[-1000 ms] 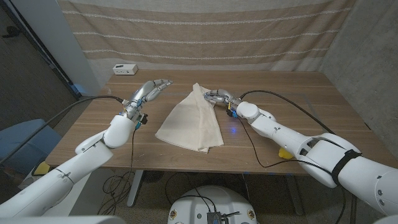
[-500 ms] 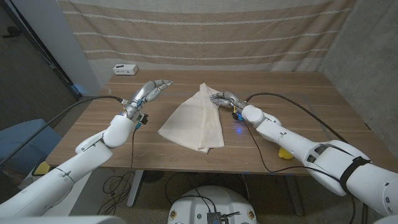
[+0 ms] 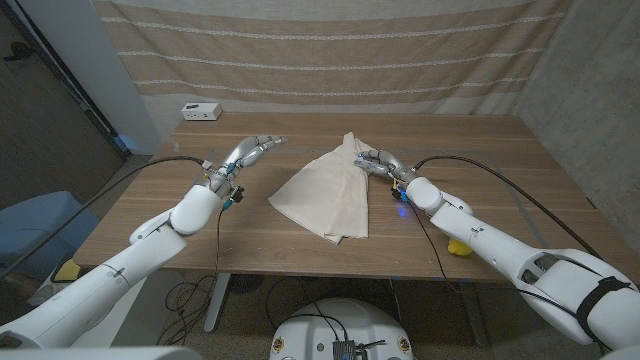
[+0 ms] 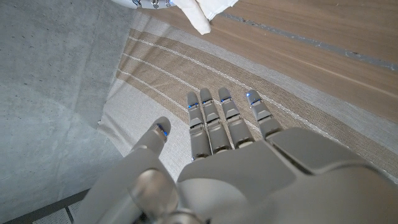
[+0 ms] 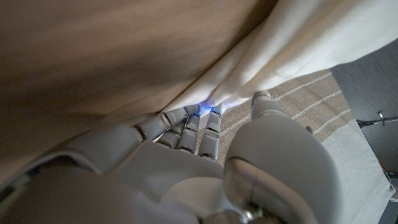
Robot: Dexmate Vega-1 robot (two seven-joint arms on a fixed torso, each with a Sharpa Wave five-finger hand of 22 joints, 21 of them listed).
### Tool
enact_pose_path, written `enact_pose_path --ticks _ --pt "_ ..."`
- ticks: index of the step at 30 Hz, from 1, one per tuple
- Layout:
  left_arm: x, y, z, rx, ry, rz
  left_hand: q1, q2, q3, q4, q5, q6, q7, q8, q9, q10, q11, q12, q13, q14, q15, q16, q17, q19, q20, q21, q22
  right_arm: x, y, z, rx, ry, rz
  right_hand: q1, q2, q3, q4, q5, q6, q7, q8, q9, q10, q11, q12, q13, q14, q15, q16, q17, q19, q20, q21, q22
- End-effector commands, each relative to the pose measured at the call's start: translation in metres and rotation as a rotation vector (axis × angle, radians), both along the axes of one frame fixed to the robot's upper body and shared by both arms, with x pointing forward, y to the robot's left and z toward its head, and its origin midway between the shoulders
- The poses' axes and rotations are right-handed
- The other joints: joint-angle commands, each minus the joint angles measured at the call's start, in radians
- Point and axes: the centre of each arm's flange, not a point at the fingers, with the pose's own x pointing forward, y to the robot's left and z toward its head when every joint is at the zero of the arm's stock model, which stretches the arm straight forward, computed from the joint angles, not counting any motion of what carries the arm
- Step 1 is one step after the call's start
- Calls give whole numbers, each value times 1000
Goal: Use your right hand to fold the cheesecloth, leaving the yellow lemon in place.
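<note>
- Striped beige curtain hangs behind your wooden bench [image 3: 500, 190], grey walls stand either side, and a small white box [image 3: 201, 111] sits at the bench's far left corner, about 10 o'clock from the cloth.
- Your cheesecloth [image 3: 330, 190] lies near the bench's middle as a long wedge, its long axis running from a narrow peak at 12 o'clock down to a broad, layered hem at 6 o'clock.
- Your right robot hand [image 3: 377, 160] is at that narrow peak, on the cloth's 1 o'clock side, fingers part open on the corner, down at the table; in the right wrist view the fingertips [image 5: 198, 112] are tucked into bunched folds of fabric, so I judge it is gripping the cheesecloth.
- Your left robot hand [image 3: 252, 150] hovers well apart from the cloth, off toward 9 o'clock, open and holding nothing, its fingers [image 4: 211, 112] spread toward the curtain.
- What the coming move turns on: the free body of the cloth lies toward 6 to 7 o'clock from your right robot hand, so the held corner would probably have to travel along that long axis toward the hem to lay a fold.
- A small yellow object [image 3: 458, 246] shows at the near right edge, partly behind your right arm, at about 4 o'clock from the cloth; it is likely the lemon, well clear of the fold path.
</note>
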Motion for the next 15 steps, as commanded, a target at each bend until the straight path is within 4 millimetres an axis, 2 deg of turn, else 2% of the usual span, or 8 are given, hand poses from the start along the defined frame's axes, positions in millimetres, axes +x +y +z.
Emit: enact_pose_path --ticks 1,5,8,15 --pt "11 11 -25 -43 50 -50 -9 0 3 11 -4 3 6 3 4 1 7 -4 4 -4 -2 -1 1 -6 6 1 3 -180 141 169 -20 -490 362 5 15 5 -9 2 21 21 16 1 16 4 8 1 76 65 9 0 -53 103 7 5" --pt "16 10 -28 -40 73 -63 -12 1 3 14 -4 2 7 2 4 0 8 -5 4 -2 -1 0 2 -7 7 1 3 -194 138 166 -16 -518 341 12 20 5 -18 1 50 20 25 1 20 0 7 1 81 56 10 -3 -48 122 8 5" --pt "19 7 -28 -28 84 -71 -14 1 3 16 -5 0 8 2 4 -2 13 -6 4 -5 1 -2 1 -8 7 1 3 -201 136 165 -9 -526 338 19 21 6 -24 2 45 11 21 1 16 -9 4 1 82 49 9 -5 -47 120 9 5" --pt "23 2 -27 -10 95 -88 -17 2 3 20 -6 -5 7 0 5 -4 11 -8 4 -7 1 -3 1 -10 9 1 4 -224 130 156 -48 -561 228 19 22 2 -29 0 56 17 23 1 26 -5 6 1 92 46 12 -6 -46 125 8 5"
